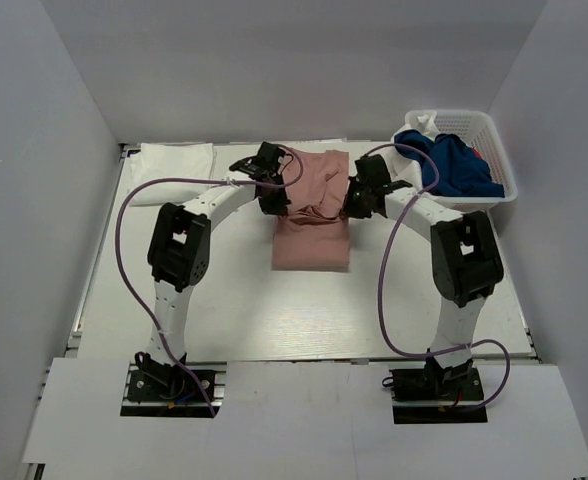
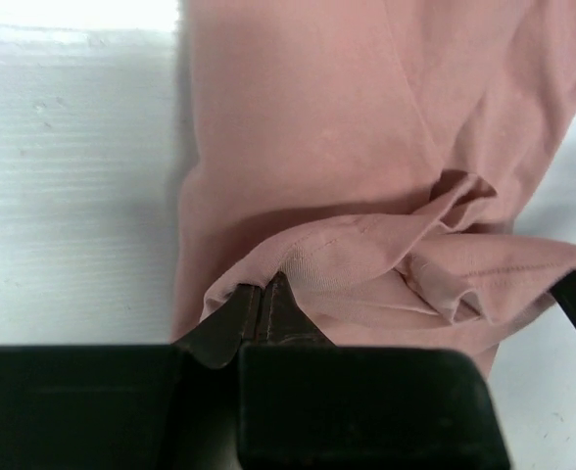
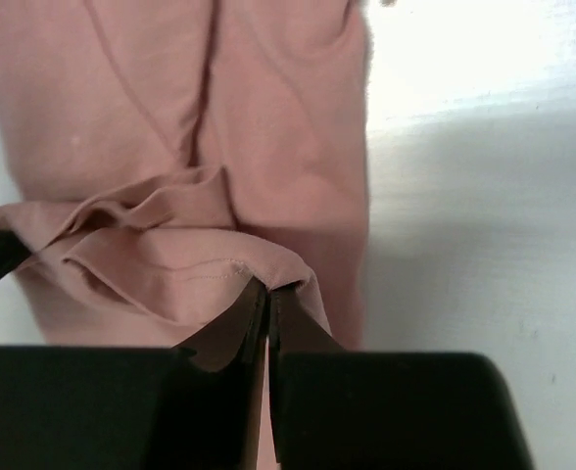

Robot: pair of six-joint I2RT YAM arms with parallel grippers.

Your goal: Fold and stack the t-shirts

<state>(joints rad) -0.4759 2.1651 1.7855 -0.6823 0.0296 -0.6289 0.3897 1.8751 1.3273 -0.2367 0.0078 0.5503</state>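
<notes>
A dusty pink t-shirt (image 1: 312,240) lies in a long folded strip at the middle of the table. Its middle is lifted and bunched between the two grippers. My left gripper (image 1: 279,207) is shut on the shirt's left edge; in the left wrist view the fingertips (image 2: 264,291) pinch a fold of the pink t-shirt (image 2: 308,127). On the right, my right gripper (image 1: 350,207) is shut on the other edge, and the right wrist view has its fingertips (image 3: 268,290) clamped on a stitched hem of the pink t-shirt (image 3: 170,117). A navy blue t-shirt (image 1: 454,165) lies in the basket.
A white mesh basket (image 1: 502,165) stands at the back right with clothes heaped in it. A folded white cloth (image 1: 174,160) lies at the back left corner. Grey walls close in on both sides.
</notes>
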